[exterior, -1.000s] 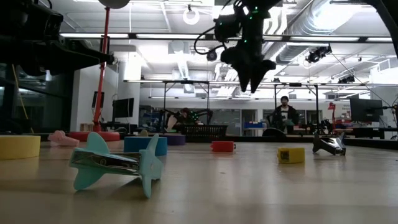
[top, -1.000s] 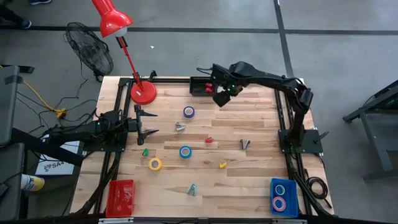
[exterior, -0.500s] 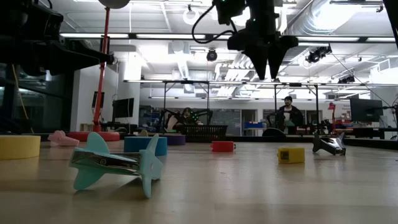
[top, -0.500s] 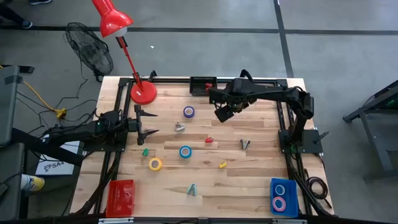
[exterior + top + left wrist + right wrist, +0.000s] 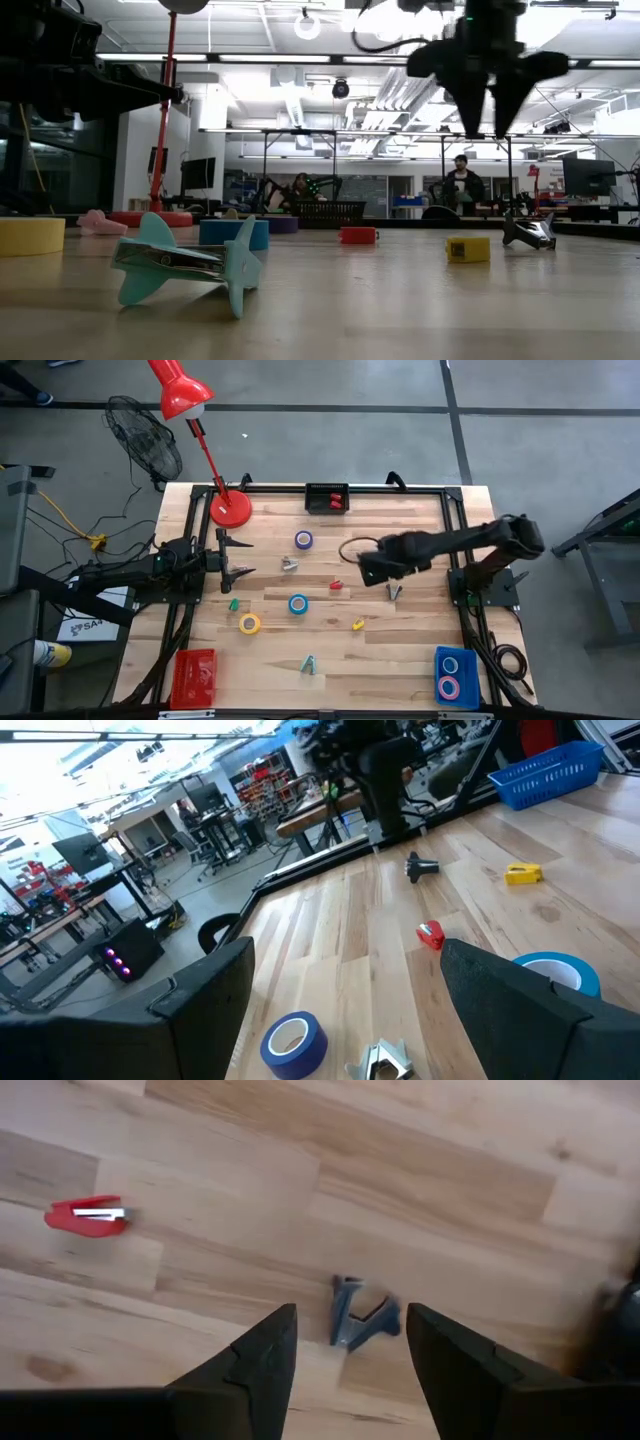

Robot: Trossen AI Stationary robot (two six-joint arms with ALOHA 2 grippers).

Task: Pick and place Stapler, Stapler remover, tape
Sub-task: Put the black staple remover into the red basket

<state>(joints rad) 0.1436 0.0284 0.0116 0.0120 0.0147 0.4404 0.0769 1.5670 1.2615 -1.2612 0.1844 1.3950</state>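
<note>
High view, left to right: we see our left gripper (image 5: 240, 559) waiting at the table's left edge, fingers spread wide and empty, with a purple tape roll (image 5: 304, 540) and a blue tape roll (image 5: 298, 604) ahead of it. Our right gripper (image 5: 368, 567) hangs above the table's middle, fingers partly open, holding nothing. A small red stapler (image 5: 337, 585) lies just to its left; a dark staple remover (image 5: 362, 1320) lies between its fingertips, below them, untouched.
</note>
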